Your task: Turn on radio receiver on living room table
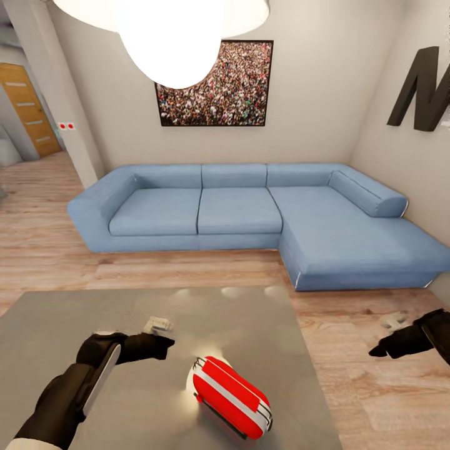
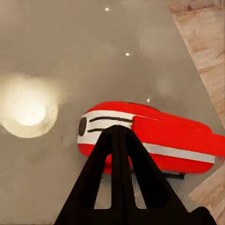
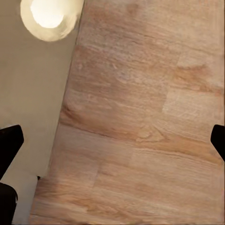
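The living room is floored in pale wood planks [image 1: 56, 250] with a visible grain, and against its matt beige wall stands a blue L-shaped sofa [image 1: 250, 215] of soft, blocky cushions, its chaise running out on the robot's right. Above the sofa hangs a dark-framed crowd photo [image 1: 225, 87], and a big smooth white pendant lamp [image 1: 169, 31] hangs at the top of the head view, partly covering the photo. Nearest the robot lies the table [image 1: 81, 312], a low rectangular slab with a glossy grey-taupe top that mirrors the lamp as a bright blot. On it, toward its right side, lies the radio receiver [image 1: 231, 395], a small glossy bright-red box with rounded corners and a white band along its edge; its long axis runs diagonally, from the far left to the near right in the head view, and in the left wrist view its white end, with a dark round spot and dark slots, points away from the floor edge. The left pincer [image 1: 161, 347] hangs over the table just to the left of the radio, apart from it, its black fingers [image 2: 119, 154] clenched together on nothing. The right pincer [image 1: 378, 351] hangs over the floor beyond the table's right edge, fingers [image 3: 9, 140] spread wide and holding nothing.
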Tool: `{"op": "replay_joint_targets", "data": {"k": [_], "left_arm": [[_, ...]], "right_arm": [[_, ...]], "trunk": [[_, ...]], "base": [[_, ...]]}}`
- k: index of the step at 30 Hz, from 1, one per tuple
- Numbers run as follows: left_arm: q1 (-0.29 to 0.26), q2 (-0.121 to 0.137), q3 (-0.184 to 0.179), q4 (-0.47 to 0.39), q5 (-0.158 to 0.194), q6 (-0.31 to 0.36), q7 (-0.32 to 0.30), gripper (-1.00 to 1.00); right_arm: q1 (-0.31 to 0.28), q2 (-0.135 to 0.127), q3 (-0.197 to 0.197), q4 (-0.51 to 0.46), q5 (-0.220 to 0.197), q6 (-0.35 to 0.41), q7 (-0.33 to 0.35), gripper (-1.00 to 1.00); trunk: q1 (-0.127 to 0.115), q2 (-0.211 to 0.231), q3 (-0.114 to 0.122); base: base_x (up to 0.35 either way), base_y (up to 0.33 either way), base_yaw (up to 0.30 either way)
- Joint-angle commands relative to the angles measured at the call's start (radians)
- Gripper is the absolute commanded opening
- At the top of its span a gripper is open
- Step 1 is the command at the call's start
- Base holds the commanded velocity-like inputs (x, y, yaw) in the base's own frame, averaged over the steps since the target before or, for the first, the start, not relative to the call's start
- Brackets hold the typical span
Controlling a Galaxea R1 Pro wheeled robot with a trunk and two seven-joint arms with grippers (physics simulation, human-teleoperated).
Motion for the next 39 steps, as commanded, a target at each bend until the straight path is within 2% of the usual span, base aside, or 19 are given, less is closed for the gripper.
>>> {"op": "replay_joint_targets", "data": {"k": [1, 2, 4, 6, 8, 11, 12, 13, 17, 18, 21, 23, 27, 31, 33, 39], "left_arm": [[0.021, 0.004, 0.025, 0.004, 0.002, -0.019, -0.001, -1.0], [0.032, 0.006, 0.037, 0.005, 0.002, -0.027, -0.001, -1.0], [0.085, 0.01, 0.098, 0.008, 0.001, -0.062, -0.005, -1.0], [0.156, 0.013, 0.171, 0.01, 0.0, -0.115, -0.009, -1.0], [0.211, 0.016, 0.231, 0.013, -0.001, -0.162, -0.013, -1.0], [0.286, 0.024, 0.317, 0.035, -0.002, -0.231, -0.029, -1.0], [0.297, 0.025, 0.326, 0.042, -0.002, -0.243, -0.033, -1.0], [0.324, 0.026, 0.345, 0.068, -0.003, -0.285, -0.047, -1.0], [0.366, 0.028, 0.36, 0.146, -0.004, -0.407, -0.073, -1.0], [0.374, 0.028, 0.363, 0.19, -0.004, -0.453, -0.086, -1.0], [0.379, 0.031, 0.365, 0.217, -0.003, -0.482, -0.125, -1.0], [0.38, 0.034, 0.366, 0.221, -0.003, -0.488, -0.146, -1.0], [0.38, 0.035, 0.367, 0.226, -0.002, -0.493, -0.157, -1.0], [0.38, 0.035, 0.367, 0.229, -0.002, -0.494, -0.159, -1.0], [0.38, 0.035, 0.367, 0.229, -0.002, -0.494, -0.16, -1.0], [0.38, 0.035, 0.367, 0.23, -0.002, -0.493, -0.16, -1.0]], "right_arm": [[0.0, -0.007, -0.001, 0.039, -0.002, -0.025, -0.03, 1.0], [0.0, -0.01, -0.002, 0.057, -0.002, -0.037, -0.044, 1.0], [0.0, -0.029, -0.003, 0.159, -0.002, -0.103, -0.104, 1.0], [0.0, -0.05, -0.003, 0.302, -0.003, -0.205, -0.172, 1.0], [0.0, -0.055, -0.003, 0.396, -0.003, -0.279, -0.236, 1.0], [-0.005, -0.057, -0.002, 0.468, -0.005, -0.347, -0.303, 1.0], [-0.005, -0.056, -0.002, 0.473, -0.005, -0.353, -0.308, 1.0], [0.0, -0.053, -0.002, 0.483, -0.006, -0.364, -0.319, 1.0], [0.023, -0.049, -0.002, 0.492, -0.006, -0.373, -0.327, 1.0], [0.03, -0.046, -0.002, 0.493, -0.006, -0.375, -0.329, 1.0], [0.052, -0.036, -0.002, 0.494, -0.006, -0.375, -0.33, 1.0], [0.073, -0.018, -0.003, 0.494, -0.006, -0.374, -0.33, 1.0], [0.107, 0.044, -0.003, 0.494, -0.007, -0.372, -0.338, 1.0], [0.122, 0.084, -0.004, 0.494, -0.008, -0.372, -0.359, 1.0], [0.125, 0.096, -0.004, 0.494, -0.008, -0.371, -0.367, 1.0], [0.127, 0.108, -0.004, 0.494, -0.008, -0.371, -0.372, 1.0]], "trunk": [[0.0, 0.0, 0.002], [0.0, 0.0, 0.003], [0.0, 0.0, 0.006], [0.0, 0.0, 0.009], [0.0, 0.0, 0.012], [0.0, 0.0, 0.017], [0.0, 0.0, 0.019], [0.0, 0.0, 0.02], [0.0, 0.0, 0.026], [0.0, 0.0, 0.028], [0.0, 0.0, 0.032], [0.0, 0.0, 0.033], [0.0, 0.0, 0.033], [0.0, 0.0, 0.034], [0.0, 0.0, 0.034], [0.0, 0.0, 0.034]], "base": [[0.0, 0.0, 0.0], [0.0, 0.0, 0.0], [0.0, 0.0, 0.0], [0.0, 0.0, 0.0], [0.0, 0.0, 0.0], [0.0, 0.0, 0.0], [0.0, 0.0, 0.0], [0.0, 0.0, 0.0], [0.0, 0.0, 0.0], [0.0, 0.0, 0.0], [0.0, 0.0, 0.0], [0.0, 0.0, 0.0], [0.0, 0.0, 0.0], [0.0, 0.0, 0.0], [0.0, 0.0, 0.0], [0.0, 0.0, 0.0]]}}
